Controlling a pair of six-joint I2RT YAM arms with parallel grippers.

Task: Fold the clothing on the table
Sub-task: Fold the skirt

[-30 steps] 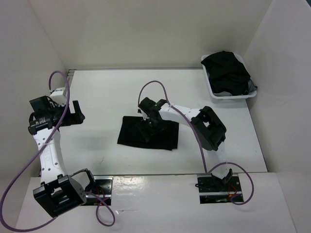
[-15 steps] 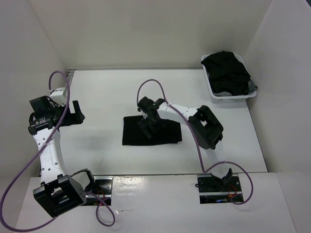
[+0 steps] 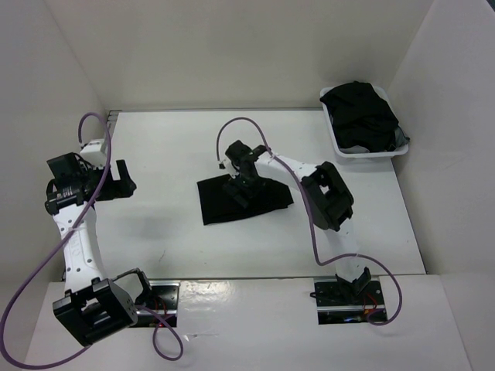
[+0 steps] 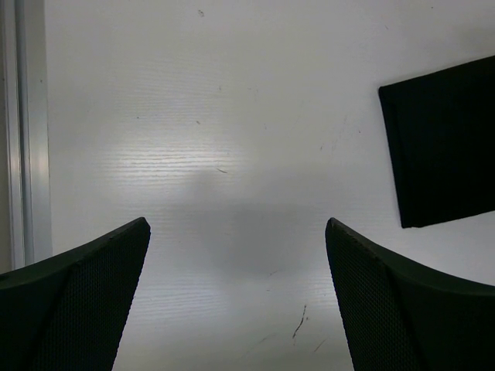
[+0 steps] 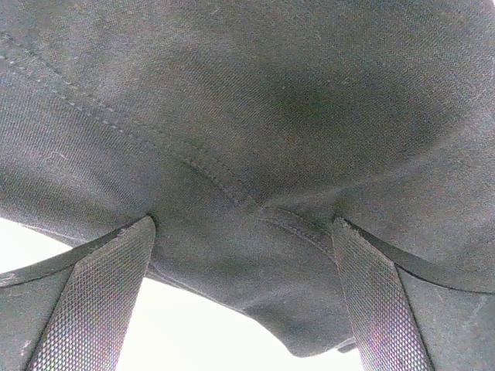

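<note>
Twisted round under splayed right gripper [image 3: 240, 189] pressing it, thin limp clothing [image 3: 220, 209] (light, slides), pinch a corner; left gripper [image 4: 236, 226] agape, well left of it.

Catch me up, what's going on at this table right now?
The right gripper is down on the black clothing in the middle of the table. Its jaws are open, with cloth between its fingers but not clamped. The clothing lies flat as a compact rectangle, apparently already folded. The left gripper hovers open over bare table to the left, clear of the cloth. A heap of black clothes sits in a white tray at the far right corner.
</note>
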